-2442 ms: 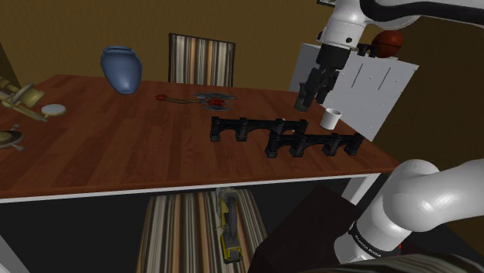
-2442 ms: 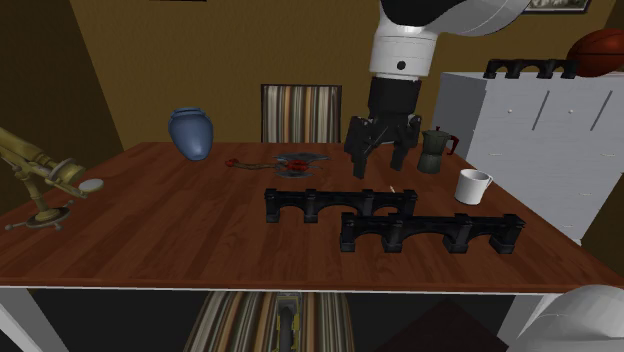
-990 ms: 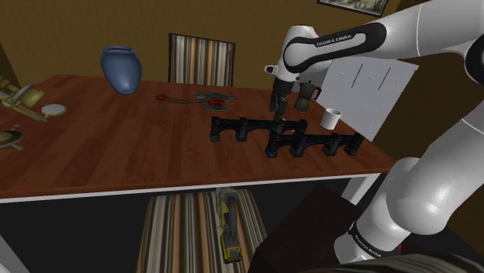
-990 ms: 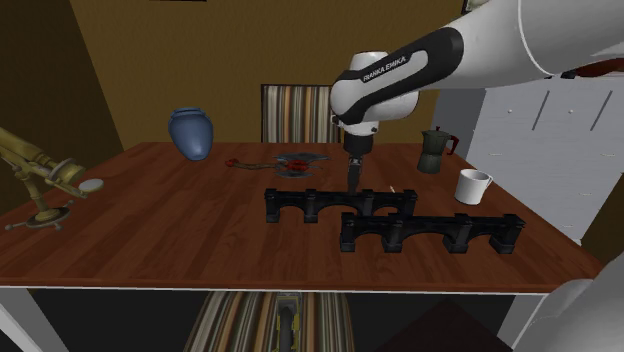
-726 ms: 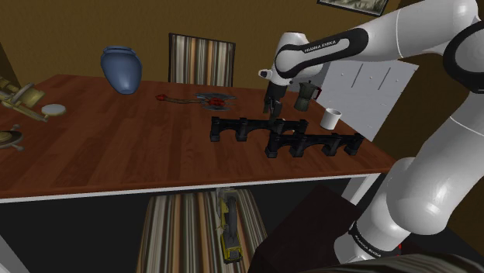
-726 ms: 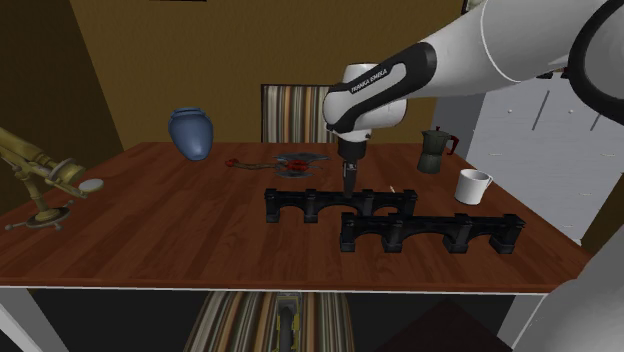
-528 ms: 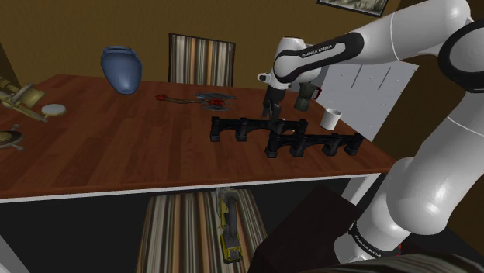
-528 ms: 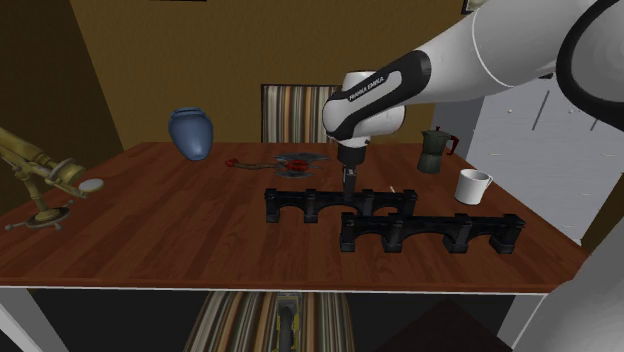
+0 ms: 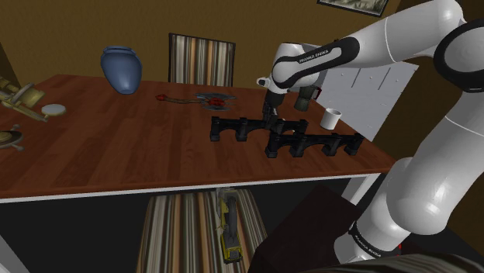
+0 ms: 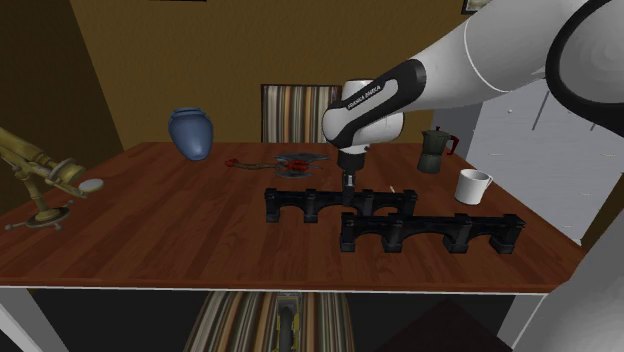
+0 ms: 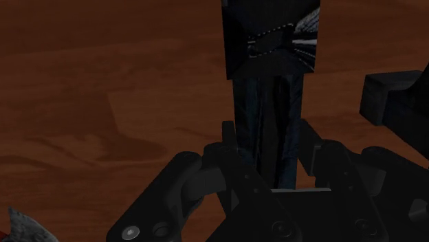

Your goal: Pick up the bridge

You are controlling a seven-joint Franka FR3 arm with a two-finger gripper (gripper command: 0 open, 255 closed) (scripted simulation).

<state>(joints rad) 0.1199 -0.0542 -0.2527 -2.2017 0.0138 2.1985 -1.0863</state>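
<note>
1. The table (image 9: 116, 147) carries most things. The bridge (image 10: 300, 205) stands lengthwise on it, along the near edge and on its piers.
2. The bridge is long, and I'm taking it by the deck at about mid-length. If the hold is shallow or off balance, I expect one end to sag, pivot in the grip, or slip back onto the wood.
3. The second bridge (image 9: 318, 144) lies just beside it on my side, with its end next to the grasp spot. I worry a lift would snag that end, or that I'd catch both pieces.
4. The gripper (image 10: 347, 182) is down astride the deck. Black on black in the wrist view, I cannot tell whether it is pinching or merely spread around the deck. I also can't tell whether the two bridges touch.
</note>
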